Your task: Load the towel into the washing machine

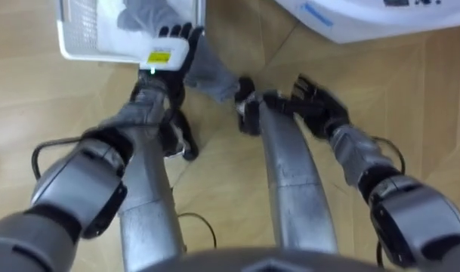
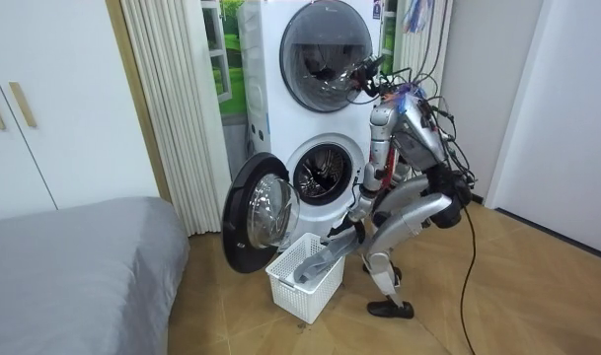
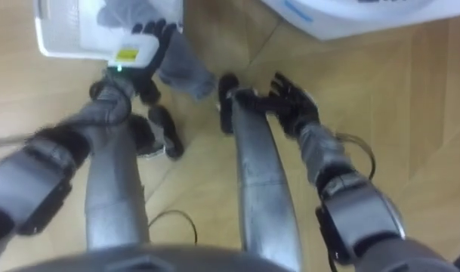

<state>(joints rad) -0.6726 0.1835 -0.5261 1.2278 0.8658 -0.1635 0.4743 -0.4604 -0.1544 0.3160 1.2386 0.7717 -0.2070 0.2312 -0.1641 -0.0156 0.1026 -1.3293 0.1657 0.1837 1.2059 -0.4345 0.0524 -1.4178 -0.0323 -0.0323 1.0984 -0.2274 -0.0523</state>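
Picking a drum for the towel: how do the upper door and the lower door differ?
The upper door is shut; the lower door is swung open toward the room view's left. The upper door's dark glass covers its opening; the lower door leaves the lower drum exposed. The lower door hangs beside the basket with the grey towel; the upper door sits high above it. Both are round, glass-centred.

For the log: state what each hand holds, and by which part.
Nothing is gripped. The left hand lays straight fingers on the grey towel at the basket rim; the right hand is open, empty.
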